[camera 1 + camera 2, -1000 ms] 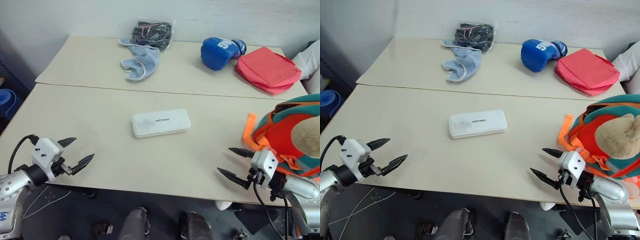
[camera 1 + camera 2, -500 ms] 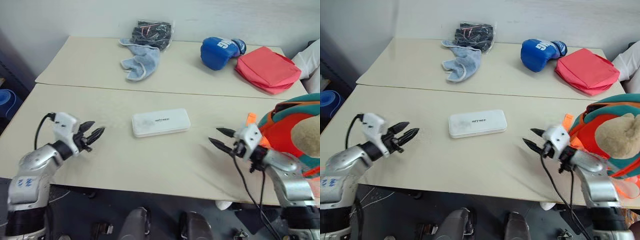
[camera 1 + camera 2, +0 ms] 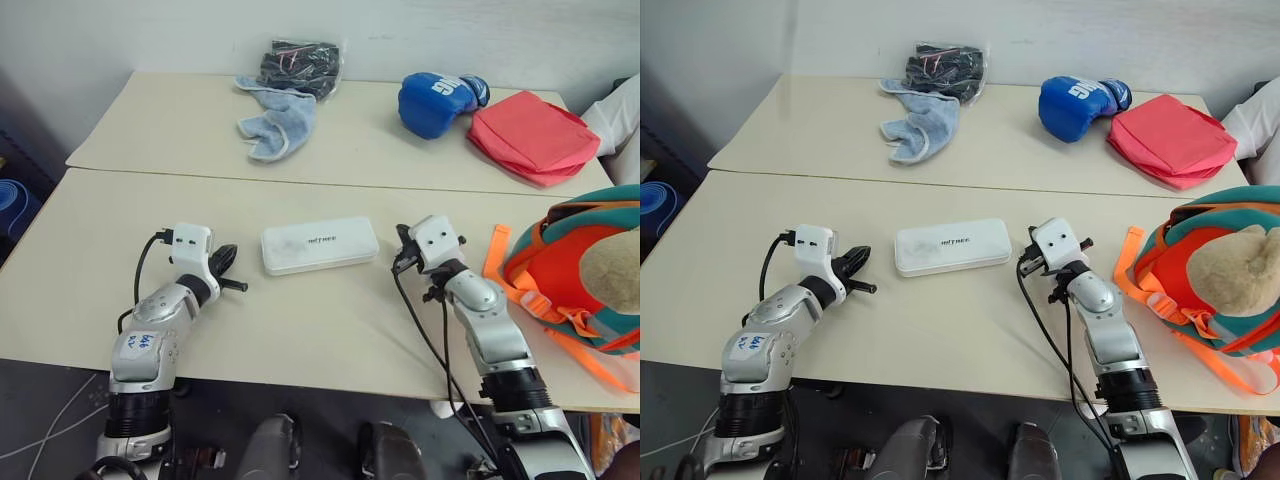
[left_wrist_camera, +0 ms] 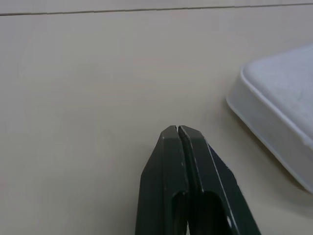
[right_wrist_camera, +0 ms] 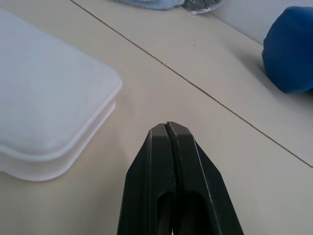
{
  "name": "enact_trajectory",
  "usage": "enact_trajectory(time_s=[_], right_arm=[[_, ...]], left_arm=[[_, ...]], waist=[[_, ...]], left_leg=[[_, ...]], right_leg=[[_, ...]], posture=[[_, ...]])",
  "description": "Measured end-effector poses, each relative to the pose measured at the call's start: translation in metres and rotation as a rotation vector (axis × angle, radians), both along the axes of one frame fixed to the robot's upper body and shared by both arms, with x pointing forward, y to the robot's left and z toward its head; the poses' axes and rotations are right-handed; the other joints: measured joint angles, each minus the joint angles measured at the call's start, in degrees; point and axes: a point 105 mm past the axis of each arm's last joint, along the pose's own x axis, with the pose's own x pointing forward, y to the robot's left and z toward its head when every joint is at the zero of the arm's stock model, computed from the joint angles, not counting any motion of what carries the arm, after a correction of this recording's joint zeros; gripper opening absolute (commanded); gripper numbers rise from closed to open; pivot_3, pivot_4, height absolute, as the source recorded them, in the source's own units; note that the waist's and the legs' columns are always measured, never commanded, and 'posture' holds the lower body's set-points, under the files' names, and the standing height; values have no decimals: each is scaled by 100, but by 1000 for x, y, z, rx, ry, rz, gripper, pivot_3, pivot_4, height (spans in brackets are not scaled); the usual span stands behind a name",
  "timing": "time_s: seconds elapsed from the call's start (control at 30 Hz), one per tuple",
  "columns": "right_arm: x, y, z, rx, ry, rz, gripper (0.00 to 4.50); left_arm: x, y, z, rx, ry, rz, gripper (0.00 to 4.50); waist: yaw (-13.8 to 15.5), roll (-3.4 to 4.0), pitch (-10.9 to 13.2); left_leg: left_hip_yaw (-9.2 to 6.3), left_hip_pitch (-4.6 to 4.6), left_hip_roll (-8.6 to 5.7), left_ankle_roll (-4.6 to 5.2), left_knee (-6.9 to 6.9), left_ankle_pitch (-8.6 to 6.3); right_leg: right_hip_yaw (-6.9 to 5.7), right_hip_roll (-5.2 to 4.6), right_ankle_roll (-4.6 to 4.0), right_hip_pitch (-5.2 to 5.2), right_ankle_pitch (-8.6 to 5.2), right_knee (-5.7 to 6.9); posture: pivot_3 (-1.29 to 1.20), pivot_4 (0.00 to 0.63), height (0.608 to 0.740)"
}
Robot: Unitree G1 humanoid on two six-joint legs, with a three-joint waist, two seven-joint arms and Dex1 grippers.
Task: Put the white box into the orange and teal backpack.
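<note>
Both arms have swung inward from the near table edge, and their fingers, spread wide a moment ago, are now pressed together. Now the left gripper (image 3: 232,272) sits just beside the left end of the white box (image 3: 320,245), tips pointing toward it and holding nothing. On the other side the right gripper (image 3: 400,252) stands just off the right end of that box, fingers likewise closed on nothing. From the wrist views each pair of black fingers meets at the tip, with the box's rounded corner close by but not touching.

That box lies flat near the middle of the near table (image 3: 300,330), lettering up. At the right edge sits the orange and teal backpack (image 3: 1200,270), a beige plush toy (image 3: 1238,278) against it and orange straps trailing onto the table.

On the far table lie a blue boxing glove (image 3: 438,98), a flat red pouch (image 3: 530,135), a light blue cloth (image 3: 275,122) and a dark bundle in clear plastic (image 3: 302,65).
</note>
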Motion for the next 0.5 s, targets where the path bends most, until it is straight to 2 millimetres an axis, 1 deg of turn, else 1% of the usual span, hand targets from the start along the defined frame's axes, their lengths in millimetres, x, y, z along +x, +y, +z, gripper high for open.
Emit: enact_trajectory(time_s=[0.07, 0.17, 0.27, 0.33, 0.4, 0.5], right_arm=[[0, 8, -8, 5, 28, 32, 1], [2, 14, -17, 18, 72, 66, 1], [8, 13, -21, 19, 102, 74, 1], [10, 15, -20, 23, 108, 101, 1], [9, 18, -21, 26, 122, 145, 1], [4, 22, -21, 26, 132, 213, 1]], left_arm=[[0, -4, -3, 11, 14, -11, 33], [0, -10, -6, 8, 24, -24, 33], [1, -14, -2, 24, 17, -51, 33], [2, -18, -1, 51, 18, -95, 33], [3, -21, -1, 80, 24, -139, 33], [3, -21, -3, 85, 38, -161, 33]], waist=[[-4, 0, 0], [-41, 0, 0], [-104, 0, 0], [-112, 0, 0], [-115, 0, 0], [-116, 0, 0]], left_leg=[[6, 0, 0, 1, 1, 1], [10, 0, 3, 2, 7, 1], [10, 2, 10, -1, 6, 2], [10, 1, 12, -5, 4, 3], [11, 1, 19, -9, 5, 3], [11, 1, 24, -13, 4, 4]], right_leg=[[9, 2, 0, -1, 0, -1], [18, 6, 0, -1, 0, 1], [21, 14, 0, -2, 0, 2], [48, 26, 0, -5, 0, 0], [61, 39, 0, -5, 0, -2], [68, 45, 0, -8, 0, -2]], posture=[[0, 150, 740], [0, 150, 740], [0, 150, 740], [0, 150, 740], [0, 150, 740], [0, 150, 740]])
